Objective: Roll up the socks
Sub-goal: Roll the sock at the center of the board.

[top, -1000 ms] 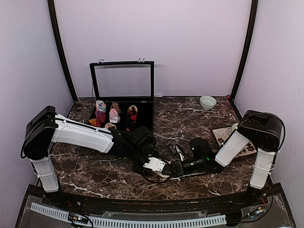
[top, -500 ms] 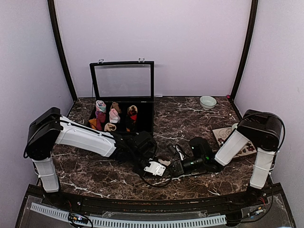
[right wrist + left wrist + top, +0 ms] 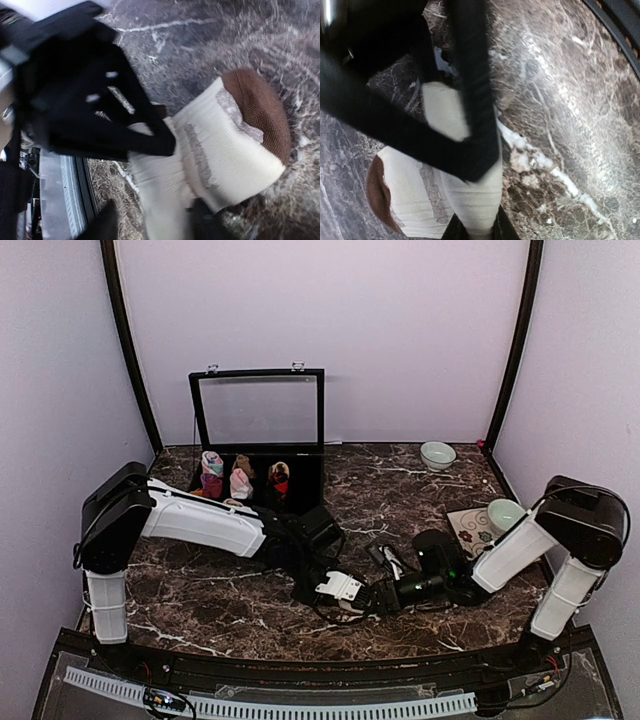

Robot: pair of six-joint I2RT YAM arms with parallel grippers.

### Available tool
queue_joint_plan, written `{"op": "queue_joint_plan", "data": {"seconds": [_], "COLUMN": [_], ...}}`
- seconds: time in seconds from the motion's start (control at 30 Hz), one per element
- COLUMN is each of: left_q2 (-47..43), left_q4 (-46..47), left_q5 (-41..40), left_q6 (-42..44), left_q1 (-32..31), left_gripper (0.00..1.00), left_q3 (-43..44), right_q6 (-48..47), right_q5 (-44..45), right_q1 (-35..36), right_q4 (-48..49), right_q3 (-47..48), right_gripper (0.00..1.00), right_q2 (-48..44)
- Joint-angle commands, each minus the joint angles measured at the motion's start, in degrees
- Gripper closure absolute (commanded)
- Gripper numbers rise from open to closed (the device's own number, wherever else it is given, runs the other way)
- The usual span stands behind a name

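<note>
Because the cream socks (image 3: 225,145) are soft, light ribbed knit, they will likely sag and bunch wherever pinched; they lie flat on the marble worktop (image 3: 200,590) near its front middle, between the two arms, the brown toe (image 3: 257,107) at the end away from the right hand (image 3: 152,222). The left hand (image 3: 475,232) looks closed on a gathered fold of the cream fabric; the right hand's jaws stand apart with the sock body between them (not pinching, as far as its wrist view shows). A hold across the full width near one end should suit rolling best; a corner pinch would probably only stretch the knit.
</note>
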Motion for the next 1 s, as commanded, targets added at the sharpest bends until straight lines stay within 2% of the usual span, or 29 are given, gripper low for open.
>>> {"op": "queue_joint_plan", "data": {"seconds": [0.0, 0.13, 0.33, 0.47, 0.53, 0.6, 0.73, 0.8, 0.87, 0.93, 0.97], "left_q2": [5.99, 9.41, 13.59, 15.77, 17.55, 20.09, 24.98, 26.91, 28.26, 29.15, 29.62], "left_q4": [-18.69, -24.8, -30.25, -32.48, -34.38, -38.11, -44.39, -46.22, -47.62, -48.33, -48.71], "left_q5": [9.77, 13.8, 16.0, 16.41, 17.31, 18.28, 20.75, 21.4, 21.58, 21.72, 21.9], "left_q6": [-2.42, -2.51, -2.95, -3.29, -3.55, -3.64, -4.12, -4.81, -5.19, -5.51, -5.54], "left_q1": [2.92, 4.11, 4.82, 5.18, 5.54, 6.02, 7.14, 7.77, 8.03, 8.19, 8.21], "left_gripper": [0.89, 0.82, 0.81, 0.81, 0.81, 0.81, 0.81, 0.81, 0.81, 0.8, 0.8], "left_q3": [6.36, 10.28, 14.79, 17.37, 19.41, 22.86, 29.81, 32.25, 33.71, 34.46, 34.86], "right_q6": [-6.36, -7.74, -5.75, -5.26, -1.44, -1.99, -1.35, 7.56, 15.04, 5.01, 1.52], "right_q5": [9.32, 14.87, 31.14, 41.67, 52.15, 56.26, 62.71, 70.31, 71.84, 64.77, 62.83], "right_q1": [0.54, 2.42, 9.91, 13.72, 17.29, 21.73, 23.4, 23.38, 23.26, 23.31, 23.28], "right_q4": [-10.2, -11.46, -11.73, -18.33, -24.51, -24.04, -31.62, -31.66, -29.35, -15.42, -13.43], "right_q3": [-4.06, -6.73, -12.93, -14.12, -13.42, -14.0, -10.18, -10.68, -13.09, -17.75, -18.21], "right_gripper": [0.01, 0.01, 0.01, 0.01, 0.01, 0.01, 0.01, 0.01, 0.01, 0.01, 0.01], "right_q2": [-5.81, -11.62, -24.56, -33.92, -39.43, -43.95, -44.03, -44.77, -47.27, -49.92, -50.32]}}
